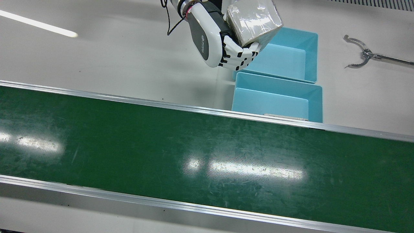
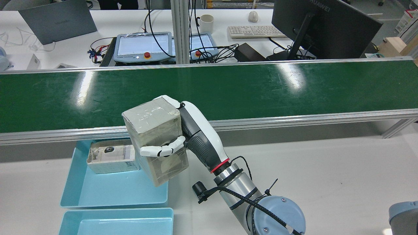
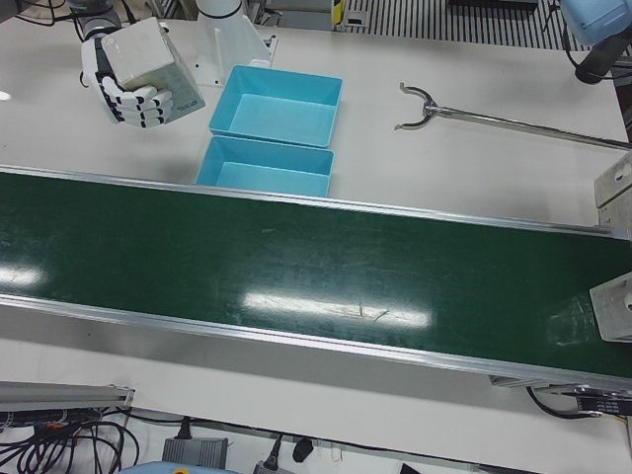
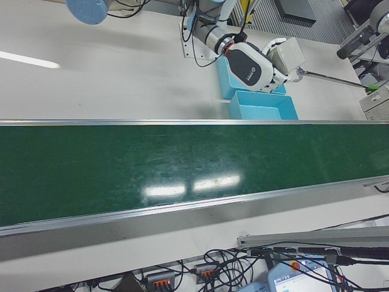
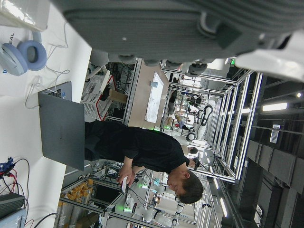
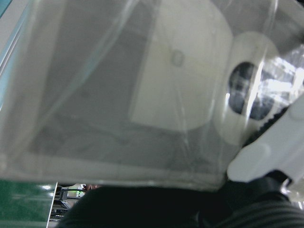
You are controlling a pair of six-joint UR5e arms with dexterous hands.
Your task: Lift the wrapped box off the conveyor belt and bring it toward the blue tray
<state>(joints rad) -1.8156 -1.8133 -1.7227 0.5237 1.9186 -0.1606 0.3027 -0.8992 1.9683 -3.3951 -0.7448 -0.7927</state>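
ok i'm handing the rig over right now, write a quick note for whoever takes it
Right hand: shut on the box, held tilted in the air off the belt.
Left hand: seen only in its own camera, which does not show its state; it is away from the work area.
Trays: two blue ones side by side. The box hangs over the edge of the tray next to the belt, which already holds another wrapped box. The other tray looks empty.
Done: box picked off the belt and carried to the trays. The belt has another box at its right end.
Left: finish the carry over the tray. A grabber tool lies on the table, out of the way.
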